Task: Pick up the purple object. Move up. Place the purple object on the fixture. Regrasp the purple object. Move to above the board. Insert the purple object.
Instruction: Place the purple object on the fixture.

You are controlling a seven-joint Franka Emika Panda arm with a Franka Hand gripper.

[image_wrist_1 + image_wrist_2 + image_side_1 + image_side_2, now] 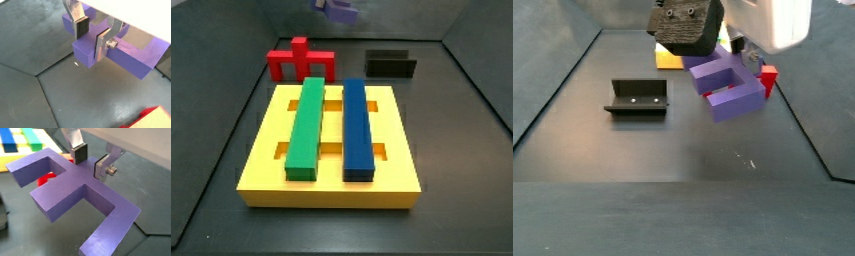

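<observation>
The purple object (75, 190) hangs in the air, with my gripper (91, 161) shut on it and the silver fingers (101, 44) pressed to its two faces. In a side view the purple object (727, 82) sits just under the black gripper body, above and to the right of the fixture (637, 97). Another side view shows only a bit of the purple object (338, 8) at the top edge, high behind the board (331, 192). The fixture (392, 65) stands behind the board's right half, with nothing on it.
A green bar (307, 125) and a dark-blue bar (360, 125) lie in the board's slots. A red piece (301, 62) of like shape stands behind the board's left half, and the red piece (45, 178) also shows below the held object. Dark walls enclose the floor.
</observation>
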